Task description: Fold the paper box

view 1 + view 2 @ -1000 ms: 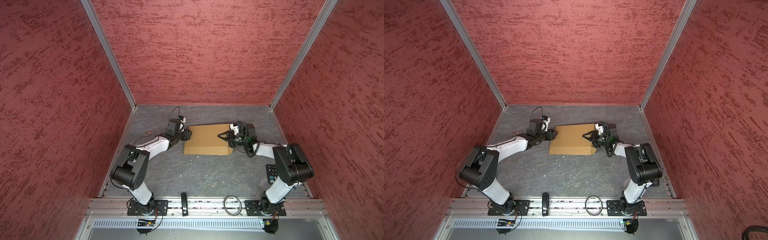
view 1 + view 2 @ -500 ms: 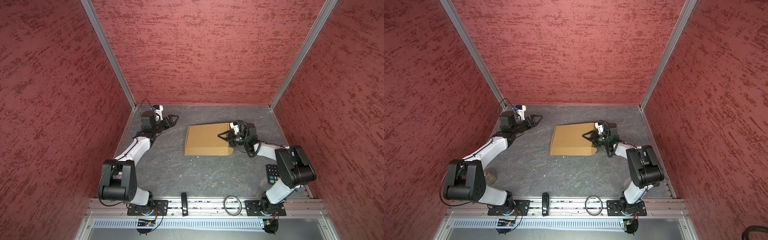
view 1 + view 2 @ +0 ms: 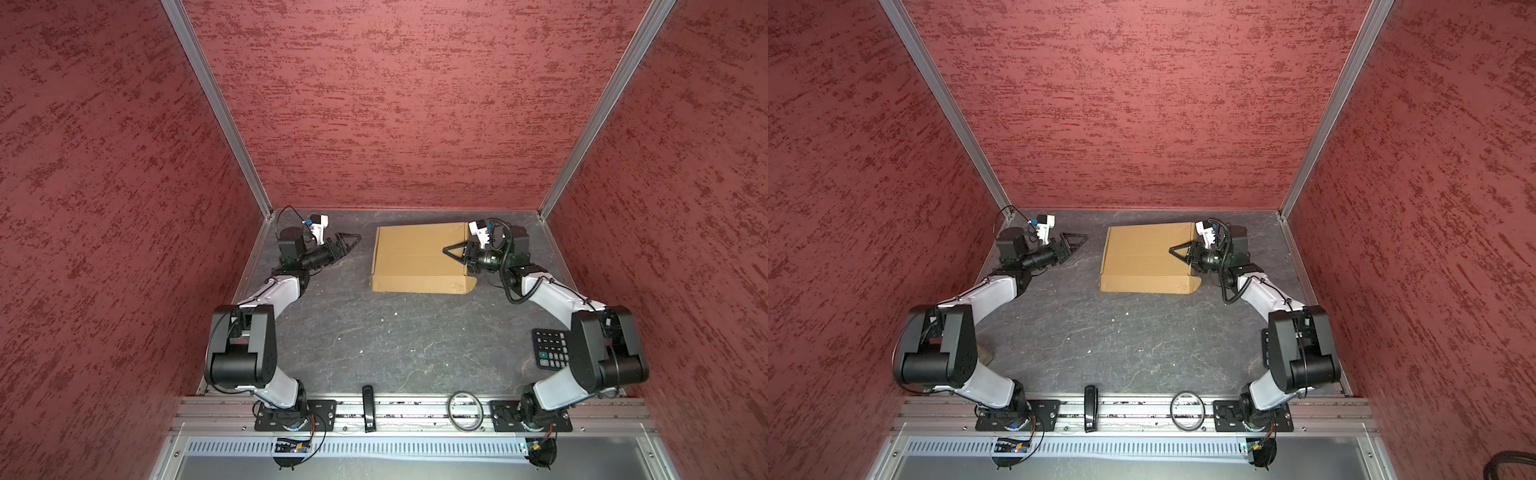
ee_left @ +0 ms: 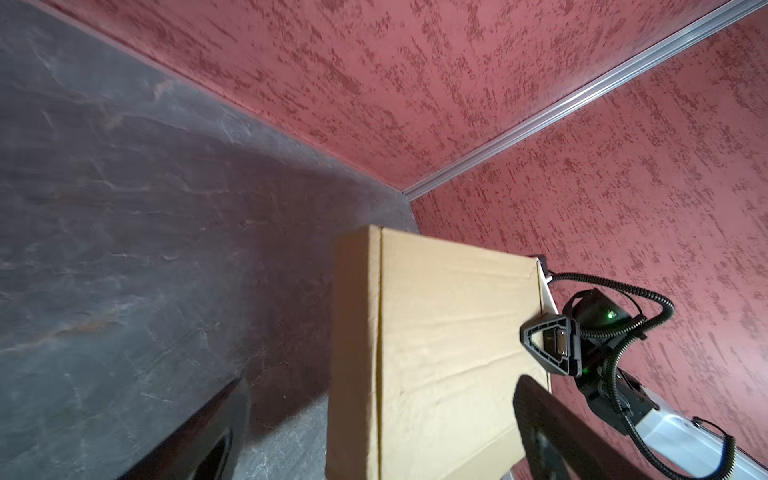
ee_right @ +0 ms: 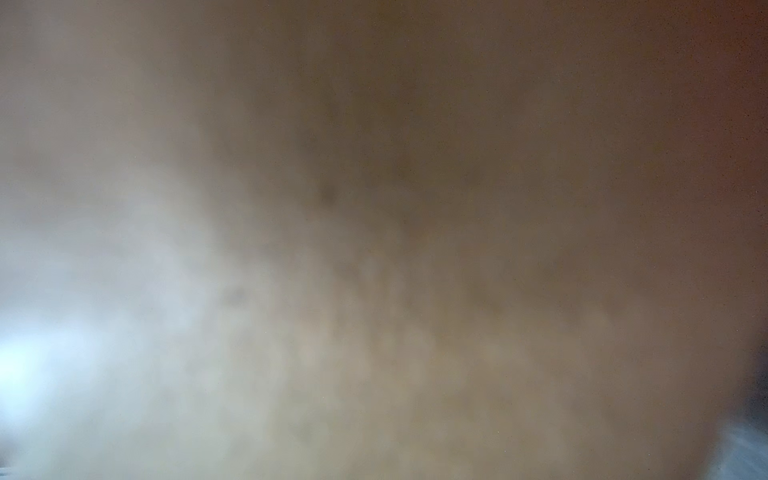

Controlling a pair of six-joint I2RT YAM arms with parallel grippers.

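Paper box (image 3: pixel 415 253): plain brown cardboard, folded up into a shallow rectangular shape. It is at the far side of the dark grey surface (image 3: pixel 374 332), a little right of the middle, near the back wall but apart from it.
Box detail: the top panel is down over the box and the near wall stands upright. A rounded tab (image 3: pixel 469 284) pokes out at the near right corner, clear of the surface.
Left claw (image 3: pixel 351 245): spread wide. In the left wrist view its two dark fingers (image 4: pixel 548 424) stand far apart, with the left end of the box (image 4: pixel 436 353) seen beyond them. In both top views it sits to the left of the box (image 3: pixel 1146 257), pointing at it, clear of the cardboard and holding nothing (image 3: pixel 1077 243).
Right claw (image 3: pixel 455 254): at the box's right edge, turned so that one triangular finger lies on the top panel (image 3: pixel 1181 251), as the left wrist view also shows (image 4: pixel 548 349). The other finger is hidden, so I cannot tell whether it pinches the cardboard or only rests there.
Right wrist view: a blurred tan surface fills it and nothing distinct can be made out.
Calculator (image 3: pixel 548 349): dark, on the surface at the near right, partly behind the right arm's elbow — well apart from the box.
Front rail: a thin ring (image 3: pixel 451 411) and a small black bar-shaped object (image 3: pixel 367 407) lie between the two arm bases.
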